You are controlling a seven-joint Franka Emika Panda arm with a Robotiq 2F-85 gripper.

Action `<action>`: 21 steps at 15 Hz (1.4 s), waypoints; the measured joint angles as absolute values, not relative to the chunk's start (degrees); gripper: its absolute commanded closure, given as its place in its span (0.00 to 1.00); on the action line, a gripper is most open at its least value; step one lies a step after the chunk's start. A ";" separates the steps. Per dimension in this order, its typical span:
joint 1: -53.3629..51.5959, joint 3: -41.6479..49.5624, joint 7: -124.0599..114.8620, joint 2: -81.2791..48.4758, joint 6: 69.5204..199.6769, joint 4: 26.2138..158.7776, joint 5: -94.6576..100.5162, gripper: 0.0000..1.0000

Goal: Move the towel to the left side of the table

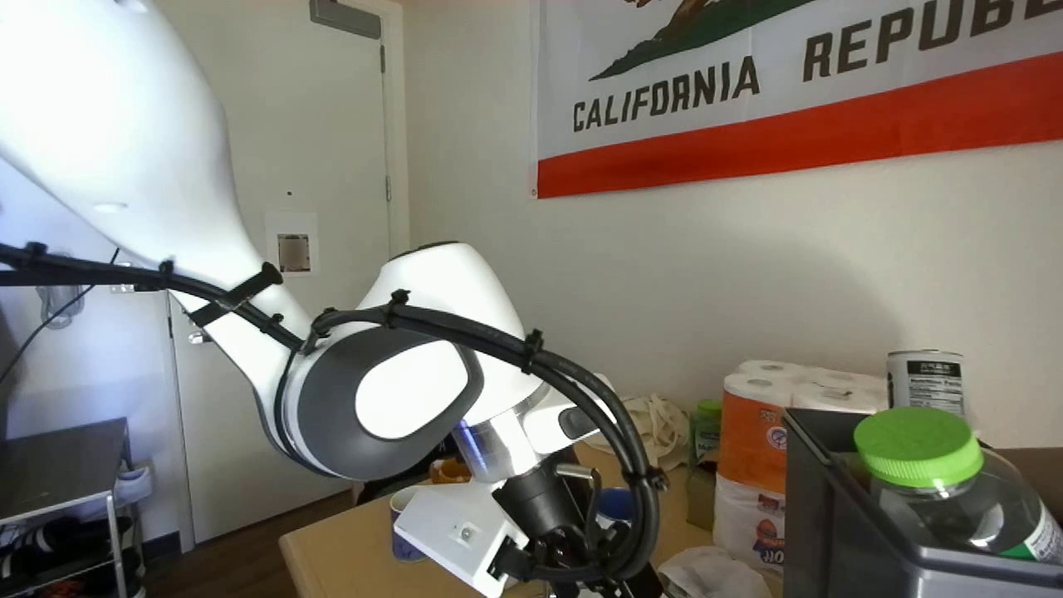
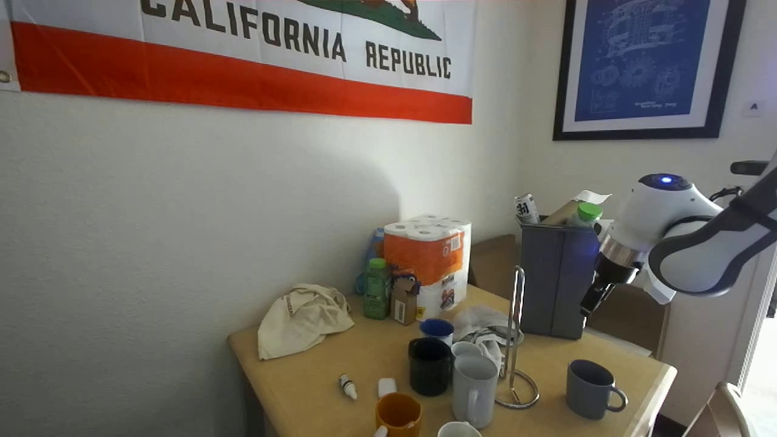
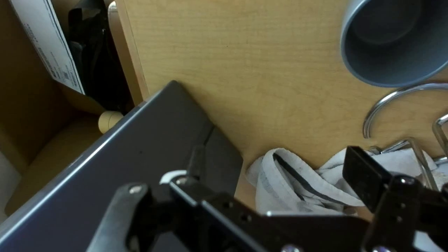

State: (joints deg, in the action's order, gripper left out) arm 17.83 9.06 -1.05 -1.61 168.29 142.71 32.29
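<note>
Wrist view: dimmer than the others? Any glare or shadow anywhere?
Wrist view: yes, gripper mostly dark, light streak on gray bin; in an exterior view, robot arm washed out at upper left; in both exterior views, soft shadow on the wall.

reads "california republic" across the flag (image 2: 261, 76), shows a lone "a" on the wall sign (image 2: 754, 108), "nutrition facts" on the can (image 1: 926, 384).

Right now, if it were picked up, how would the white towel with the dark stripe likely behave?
The towel will probably flop and sag when lifted, since it lies in loose, soft folds. It is unlikely to roll, being crumpled rather than round. Part of it might catch on the metal stand, whose wire overlaps it in the wrist view.
</note>
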 measured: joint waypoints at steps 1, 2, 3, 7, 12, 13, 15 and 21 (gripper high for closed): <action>17.66 9.04 -1.05 -1.61 168.29 142.71 32.27 0.00; 17.60 9.04 -1.05 -1.61 168.29 142.71 32.27 0.00; 17.61 9.04 -1.06 -1.65 168.29 142.71 32.28 0.00; 17.52 8.73 -0.96 -5.01 172.82 141.94 31.57 0.00; 16.54 6.64 3.88 -17.93 182.96 135.17 24.21 0.00; 16.35 6.22 5.90 -20.88 184.41 133.05 22.10 0.00; 17.25 4.73 6.57 -26.32 185.80 128.27 21.72 0.00; 20.19 1.73 10.89 -39.26 186.95 114.05 18.79 0.00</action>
State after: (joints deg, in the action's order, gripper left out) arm 20.19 1.73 10.89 -39.26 186.95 114.05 18.79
